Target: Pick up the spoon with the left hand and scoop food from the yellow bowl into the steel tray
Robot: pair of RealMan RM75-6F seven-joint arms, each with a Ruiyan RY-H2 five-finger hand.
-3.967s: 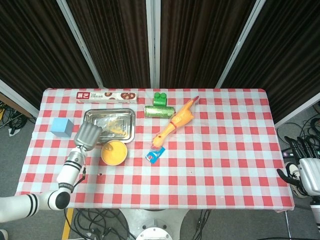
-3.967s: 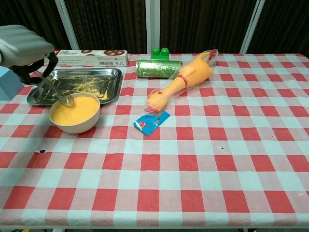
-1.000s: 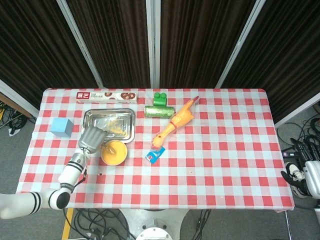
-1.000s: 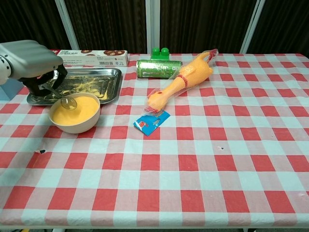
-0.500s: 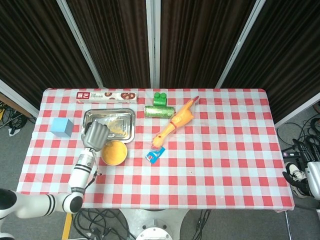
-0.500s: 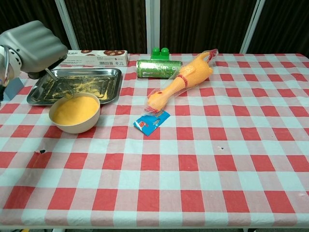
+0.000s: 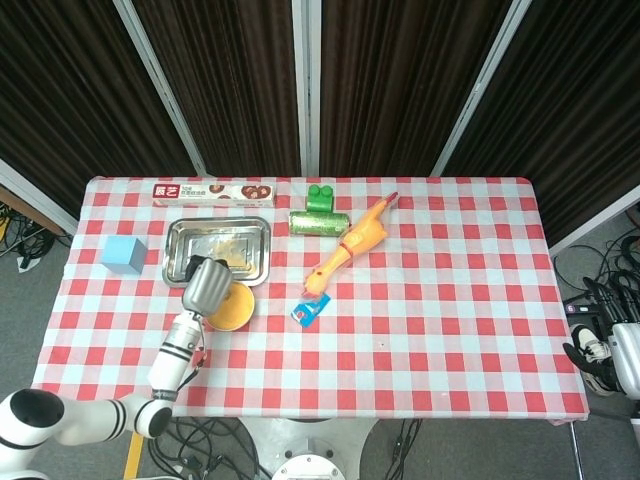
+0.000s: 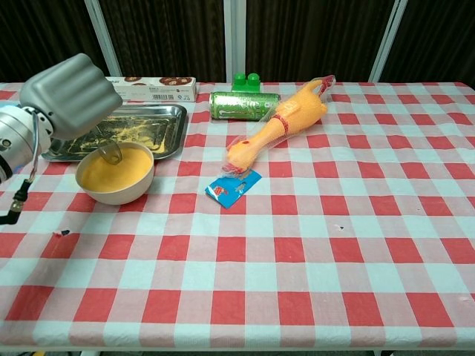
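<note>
My left hand (image 8: 71, 96) hovers over the left rim of the yellow bowl (image 8: 116, 173) and grips the handle of a metal spoon (image 8: 111, 153). The spoon's scoop hangs just above the yellow food in the bowl. In the head view the left hand (image 7: 207, 284) covers the left part of the bowl (image 7: 234, 308), and the spoon is hidden. The steel tray (image 8: 162, 139) lies just behind the bowl with yellow crumbs scattered in it. My right hand (image 7: 612, 356) hangs off the table's right edge, half cut off by the frame.
A biscuit box (image 8: 152, 88) lies behind the tray. A green can (image 8: 243, 104), a green block (image 8: 248, 79), a rubber chicken (image 8: 278, 126) and a blue packet (image 8: 232, 187) sit mid-table. A blue cube (image 7: 123, 253) stands left of the tray.
My left hand has turned but barely shifted, staying by the bowl's left rim. The spoon's scoop now hangs over the bowl's food.
</note>
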